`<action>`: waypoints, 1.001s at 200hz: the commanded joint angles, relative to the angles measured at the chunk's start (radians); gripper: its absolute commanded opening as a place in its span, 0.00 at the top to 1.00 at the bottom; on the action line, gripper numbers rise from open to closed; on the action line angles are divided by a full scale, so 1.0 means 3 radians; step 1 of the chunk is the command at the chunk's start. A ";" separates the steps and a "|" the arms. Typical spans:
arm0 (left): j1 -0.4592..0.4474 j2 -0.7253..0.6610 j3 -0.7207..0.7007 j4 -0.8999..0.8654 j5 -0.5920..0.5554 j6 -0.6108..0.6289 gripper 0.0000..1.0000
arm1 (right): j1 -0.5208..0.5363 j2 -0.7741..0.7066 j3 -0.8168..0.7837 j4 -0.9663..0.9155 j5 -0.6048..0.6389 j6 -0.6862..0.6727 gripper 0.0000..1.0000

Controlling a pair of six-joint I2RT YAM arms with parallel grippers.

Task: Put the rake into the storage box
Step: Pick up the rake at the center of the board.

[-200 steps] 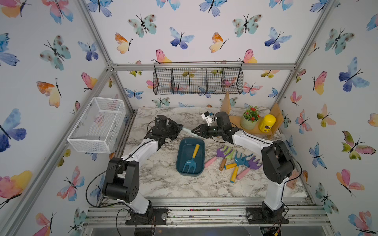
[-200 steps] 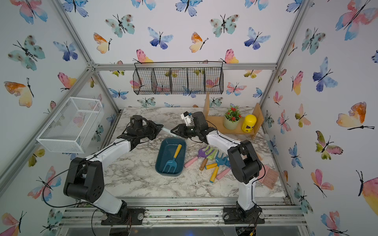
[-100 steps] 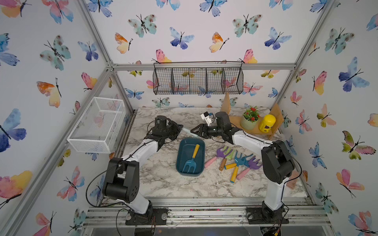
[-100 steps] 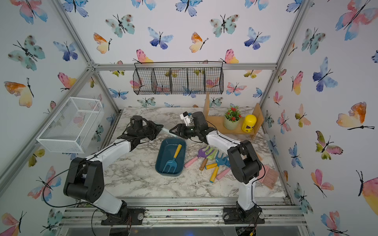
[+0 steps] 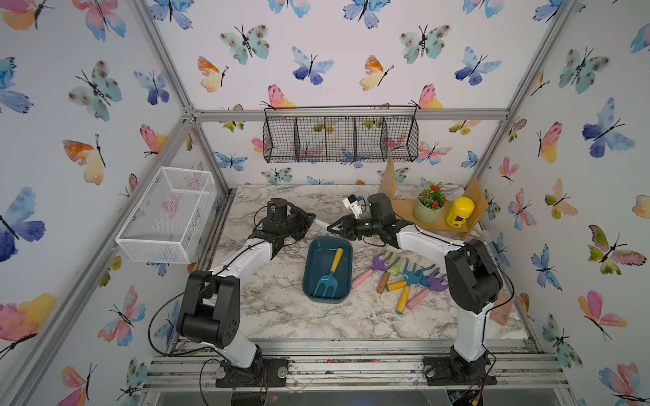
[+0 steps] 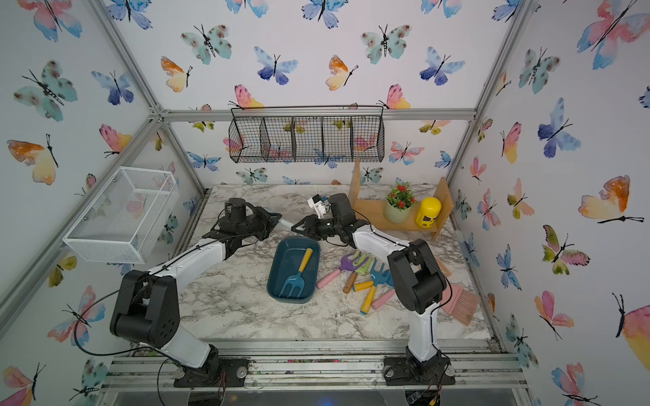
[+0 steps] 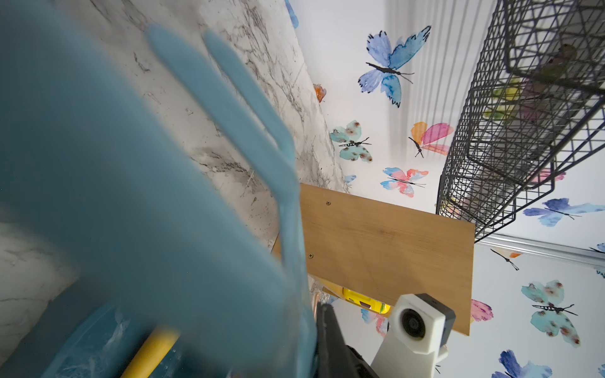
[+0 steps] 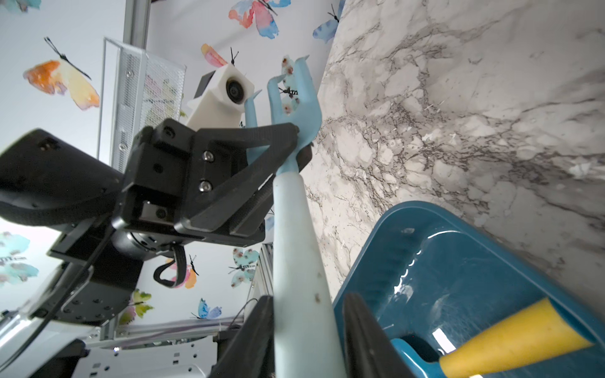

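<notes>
Holding pale-blue rake (image 8: 296,229) by its neck in clamped left gripper (image 8: 299,147), aloft just beyond far end of storage box (image 5: 306,270). Bracketing handle with right gripper (image 8: 307,301); cannot tell whether closed on it.

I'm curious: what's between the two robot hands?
The pale blue rake bridges left gripper and right gripper; clearest in the right wrist view.

Black wire basket (image 5: 340,139), white mesh basket (image 5: 169,214); potted plant (image 5: 428,210), yellow jar (image 5: 459,211)
</notes>
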 commanded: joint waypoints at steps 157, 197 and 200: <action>-0.0037 -0.0310 0.0895 -0.1845 -0.0335 0.3109 0.36 | -0.0088 0.0114 0.1037 -0.2331 0.0083 -0.1305 0.92; -0.0080 -0.0323 0.1226 -0.1907 -0.0289 0.3915 0.36 | -0.0185 0.0075 0.1084 -0.2596 -0.0096 -0.1295 0.98; -0.0094 -0.0318 0.1251 -0.1912 -0.0272 0.3978 0.36 | -0.0188 0.0072 0.1085 -0.2607 -0.0116 -0.1291 0.98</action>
